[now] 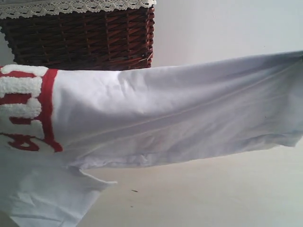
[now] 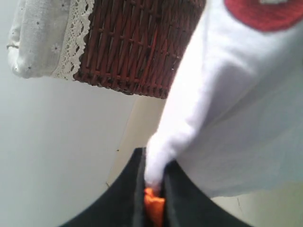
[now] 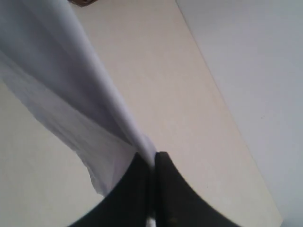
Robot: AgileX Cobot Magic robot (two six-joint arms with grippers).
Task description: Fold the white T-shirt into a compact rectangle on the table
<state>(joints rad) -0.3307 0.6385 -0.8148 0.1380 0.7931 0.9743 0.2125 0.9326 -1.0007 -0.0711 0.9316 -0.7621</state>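
While both grippers are clamped on cloth, the table (image 1: 213, 189) shows only in part: a pale cream top, bare across the lower right of the exterior frame.

White T-shirt (image 1: 165, 118): stretched as a broad band from the left edge to the right edge of the exterior frame, across its middle. The upper edge is taut and rises toward the right. The lower edge is a stitched hem that hangs over the tabletop and shadows it. Long creases run lengthwise. Red band (image 1: 47, 104) with fuzzy white letters (image 1: 21, 87) sits at the far left. A loose sleeve (image 1: 42, 198) droops into the lower left corner.

Basket (image 1: 85, 38): dark red-brown wicker, upper left, behind the shirt's top edge. Lace trim (image 1: 71, 7) runs along its rim.

Left gripper (image 2: 154, 182): black jaws closed on a bunched fold of the T-shirt, with an orange pad (image 2: 154, 208) showing between them. The wicker basket stands close behind.

Right gripper (image 3: 152, 158): black jaws pinched tight on a thin edge of the same shirt. The cloth runs away from the tips in a taut sheet over the tabletop.

Neither gripper shows in the exterior view.

One small dark speck (image 1: 134, 191) lies on the table, lower centre, just below the hem.
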